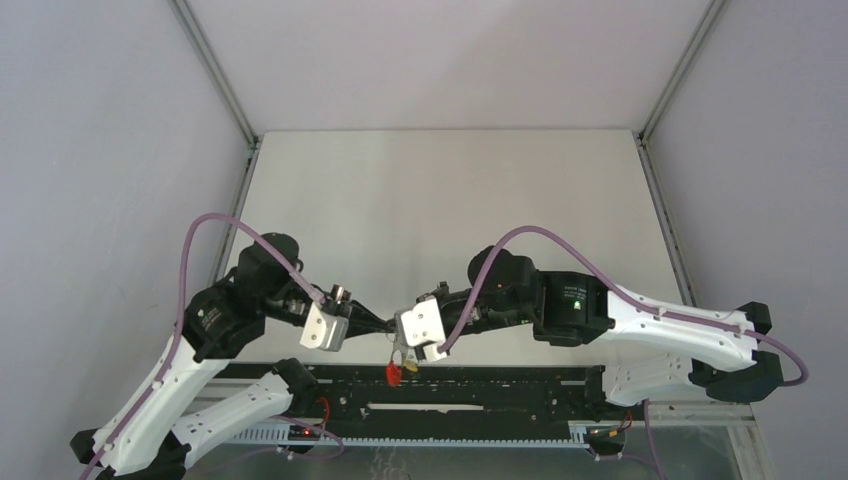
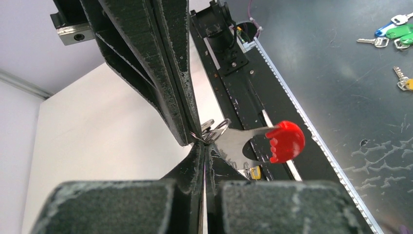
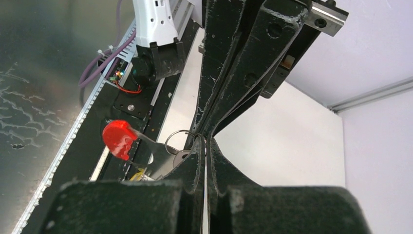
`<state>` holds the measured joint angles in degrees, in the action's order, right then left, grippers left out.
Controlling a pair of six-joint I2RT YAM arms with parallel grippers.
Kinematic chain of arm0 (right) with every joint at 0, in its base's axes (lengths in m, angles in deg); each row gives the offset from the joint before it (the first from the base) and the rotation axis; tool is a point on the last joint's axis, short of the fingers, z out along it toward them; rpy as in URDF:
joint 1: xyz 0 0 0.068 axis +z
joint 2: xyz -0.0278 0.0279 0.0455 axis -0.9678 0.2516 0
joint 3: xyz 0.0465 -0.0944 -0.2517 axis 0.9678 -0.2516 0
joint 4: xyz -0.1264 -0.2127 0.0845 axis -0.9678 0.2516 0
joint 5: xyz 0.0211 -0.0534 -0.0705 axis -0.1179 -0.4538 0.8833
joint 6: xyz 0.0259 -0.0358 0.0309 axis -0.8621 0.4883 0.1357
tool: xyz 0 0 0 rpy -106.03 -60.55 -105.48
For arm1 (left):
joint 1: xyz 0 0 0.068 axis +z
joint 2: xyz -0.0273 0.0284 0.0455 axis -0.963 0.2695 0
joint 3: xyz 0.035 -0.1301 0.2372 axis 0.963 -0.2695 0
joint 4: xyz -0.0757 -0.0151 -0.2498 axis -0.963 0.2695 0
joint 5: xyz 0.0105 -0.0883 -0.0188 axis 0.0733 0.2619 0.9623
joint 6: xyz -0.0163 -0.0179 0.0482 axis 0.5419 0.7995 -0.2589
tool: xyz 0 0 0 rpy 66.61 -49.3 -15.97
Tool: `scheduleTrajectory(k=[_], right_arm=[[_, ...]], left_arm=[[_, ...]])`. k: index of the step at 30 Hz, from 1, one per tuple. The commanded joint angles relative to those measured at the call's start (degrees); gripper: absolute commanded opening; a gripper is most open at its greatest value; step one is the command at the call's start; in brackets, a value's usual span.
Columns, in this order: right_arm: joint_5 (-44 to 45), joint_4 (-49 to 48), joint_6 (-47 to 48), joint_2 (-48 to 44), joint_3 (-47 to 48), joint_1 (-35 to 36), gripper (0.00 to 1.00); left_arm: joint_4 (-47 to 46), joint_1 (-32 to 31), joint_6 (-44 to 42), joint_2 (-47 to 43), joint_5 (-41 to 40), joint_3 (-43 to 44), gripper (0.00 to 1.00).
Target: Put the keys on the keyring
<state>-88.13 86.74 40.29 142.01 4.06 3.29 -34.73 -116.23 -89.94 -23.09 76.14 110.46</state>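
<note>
Currently your left pincer (image 1: pixel 385 327) and right pincer (image 1: pixel 398 333) are both clenched, tips nose to nose high above the near edge of the surface (image 1: pixel 450 200). You hold the keyring (image 2: pixel 287 141) between them by its wire rings (image 3: pixel 178 141), though you cannot tell which ring each tip grips. Its red end dangles clear of the surface, over the black rail (image 1: pixel 480 385). A key (image 2: pixel 254 172) with a yellow tag shows just beneath the keyring; whether it is threaded on is unclear. Spare keys (image 2: pixel 394 34) lie well apart on the dark sheet (image 2: pixel 341 97) beyond the rail.
</note>
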Motion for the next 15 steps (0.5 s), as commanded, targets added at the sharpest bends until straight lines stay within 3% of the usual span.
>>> scheduleTrajectory(k=[1, 15], right_arm=[[7.2, -1.78, -2.84, 2.04, 2.05, -0.88, 0.0], [9.5, 1.08, -5.31, 1.71, 2.47, -0.93, 0.0]], left_arm=[[-2.21, -0.87, -2.64, 0.17, 1.06, 2.86, 0.0], [-6.67, -0.83, 0.3, -1.41, -0.13, 1.09, 0.0]])
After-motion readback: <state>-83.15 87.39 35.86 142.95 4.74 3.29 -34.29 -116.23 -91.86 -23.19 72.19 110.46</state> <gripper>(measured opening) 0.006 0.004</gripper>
